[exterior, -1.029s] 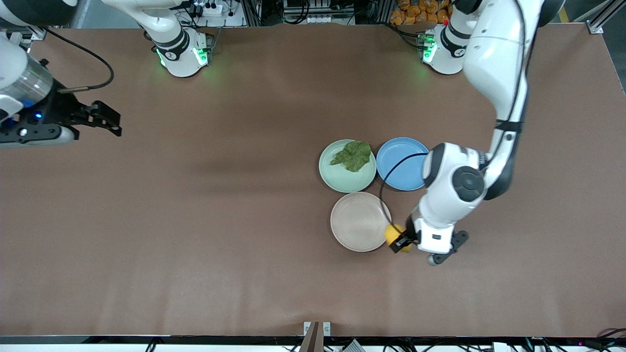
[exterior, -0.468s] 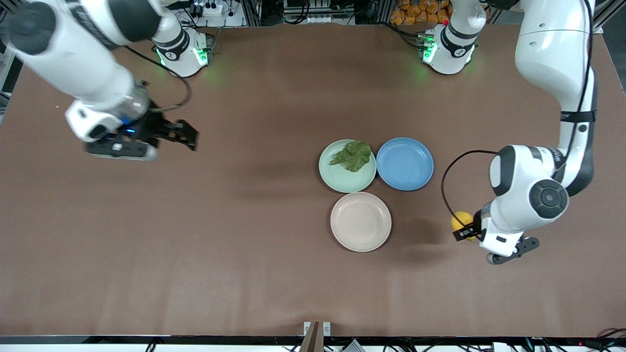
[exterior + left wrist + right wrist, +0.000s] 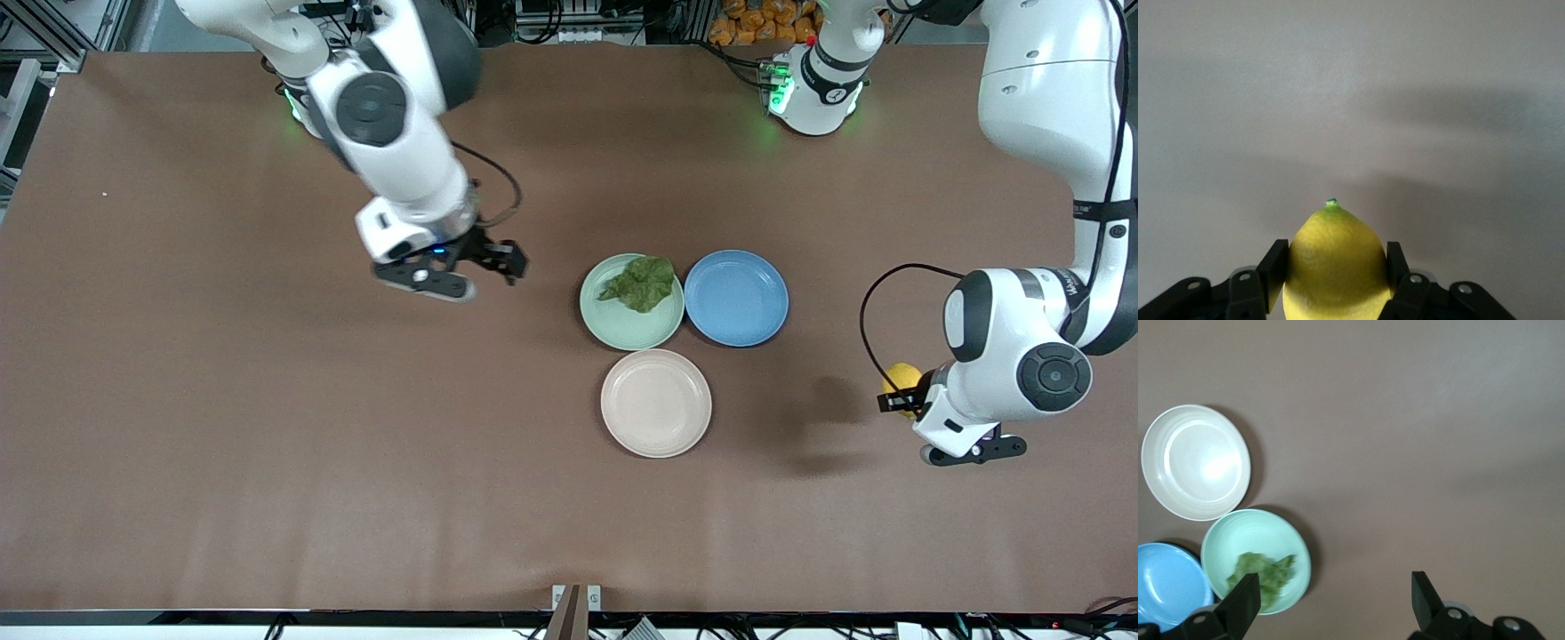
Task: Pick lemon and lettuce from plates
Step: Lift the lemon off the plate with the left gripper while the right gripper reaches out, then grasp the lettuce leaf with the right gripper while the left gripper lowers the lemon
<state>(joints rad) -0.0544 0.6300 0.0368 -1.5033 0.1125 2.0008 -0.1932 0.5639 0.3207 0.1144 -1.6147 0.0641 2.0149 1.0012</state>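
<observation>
My left gripper (image 3: 896,400) is shut on the yellow lemon (image 3: 901,377) and holds it above bare table, toward the left arm's end from the plates. In the left wrist view the lemon (image 3: 1336,267) sits between both fingers (image 3: 1273,267). The dark green lettuce (image 3: 640,282) lies on the mint green plate (image 3: 618,324). The beige-pink plate (image 3: 656,403) is empty, nearer the front camera. My right gripper (image 3: 511,262) is open and empty, over bare table beside the mint plate, toward the right arm's end. The right wrist view shows the lettuce (image 3: 1261,577) and both plates (image 3: 1196,461).
An empty blue plate (image 3: 736,298) sits beside the mint plate, toward the left arm's end; it also shows in the right wrist view (image 3: 1168,583). The brown table (image 3: 267,427) surrounds the three plates.
My left gripper has carried the lemon away from the beige-pink plate toward the left arm's end. My right arm has swung in from the table's end toward the mint plate.
</observation>
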